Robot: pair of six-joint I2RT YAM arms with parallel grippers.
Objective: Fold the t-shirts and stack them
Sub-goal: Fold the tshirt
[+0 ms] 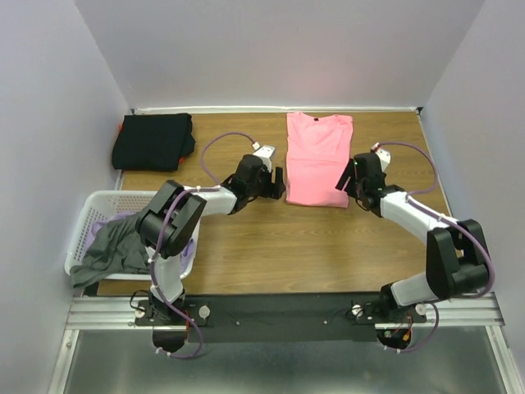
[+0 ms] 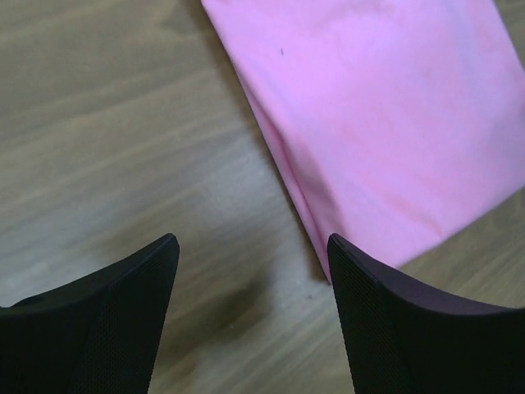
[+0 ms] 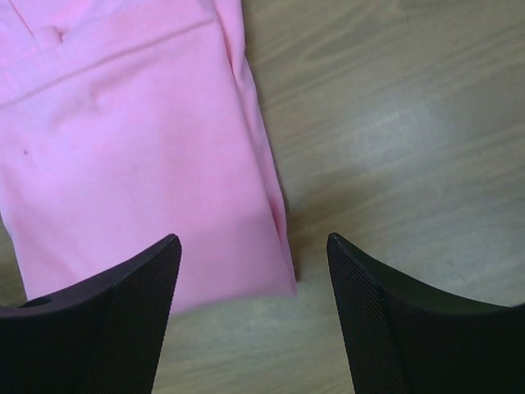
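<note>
A bright pink t-shirt (image 1: 317, 158) lies partly folded into a long strip at the back middle of the table. My left gripper (image 1: 277, 185) is open and empty just left of its near left corner (image 2: 385, 148). My right gripper (image 1: 348, 182) is open and empty over its near right corner (image 3: 139, 156). A black t-shirt (image 1: 154, 139) lies folded at the back left. A grey t-shirt (image 1: 111, 250) hangs over the basket's near edge, with lavender cloth (image 1: 100, 223) under it.
A white lattice laundry basket (image 1: 88, 215) stands at the left edge of the wooden table (image 1: 271, 246). White walls close the back and both sides.
</note>
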